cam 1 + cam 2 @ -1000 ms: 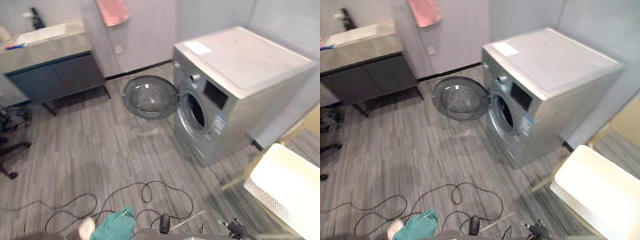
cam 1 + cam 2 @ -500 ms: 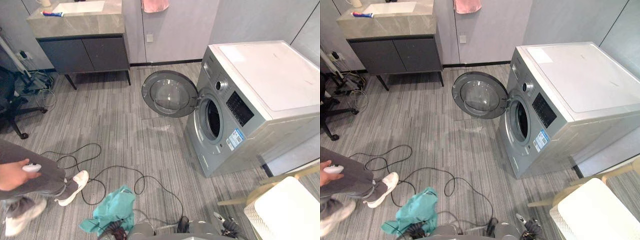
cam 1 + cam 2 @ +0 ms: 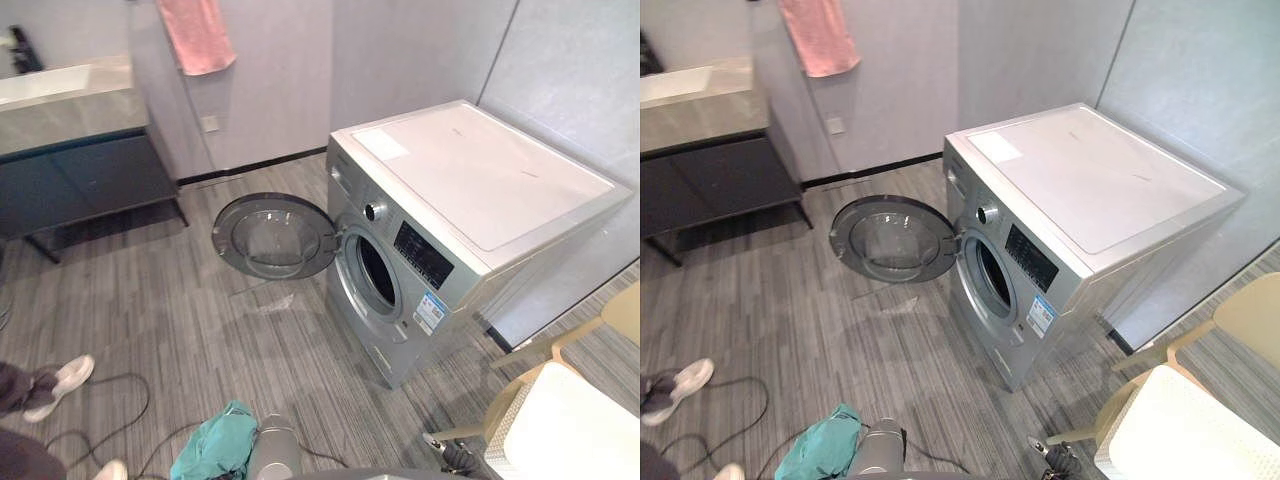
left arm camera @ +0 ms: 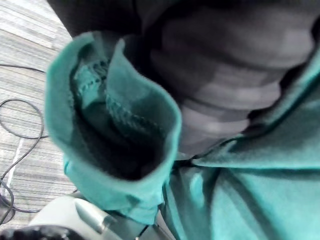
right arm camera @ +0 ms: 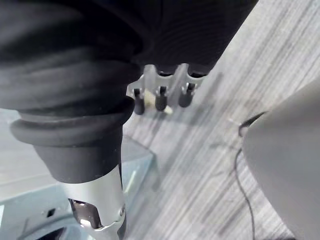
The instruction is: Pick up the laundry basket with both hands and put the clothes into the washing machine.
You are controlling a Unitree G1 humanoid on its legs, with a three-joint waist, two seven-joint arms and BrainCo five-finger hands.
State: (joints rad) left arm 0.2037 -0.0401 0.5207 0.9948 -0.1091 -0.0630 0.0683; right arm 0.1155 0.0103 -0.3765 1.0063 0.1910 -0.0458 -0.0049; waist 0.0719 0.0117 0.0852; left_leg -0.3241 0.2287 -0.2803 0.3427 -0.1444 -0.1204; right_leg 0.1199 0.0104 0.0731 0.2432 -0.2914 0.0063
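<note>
A teal garment (image 3: 214,451) hangs at the bottom edge of the eye views, draped over my left hand (image 4: 225,75), whose dark cover is wrapped in the cloth (image 4: 120,150). The silver washing machine (image 3: 470,190) stands ahead to the right. Its round door (image 3: 272,236) is swung open to the left and the drum opening (image 3: 377,272) is dark. A white laundry basket (image 3: 572,436) sits at the lower right. My right hand (image 5: 160,96) hangs over the floor near the basket with relaxed fingers, holding nothing.
A beige chair (image 3: 620,315) stands under the basket. A dark vanity cabinet (image 3: 80,170) with a sink is at the back left, and a pink towel (image 3: 196,35) hangs on the wall. A person's white shoe (image 3: 62,378) shows at the left edge.
The camera has swung, so the washing machine now sits nearer the middle. The person is now mostly past the left edge. The teal garment stays at my left hand.
</note>
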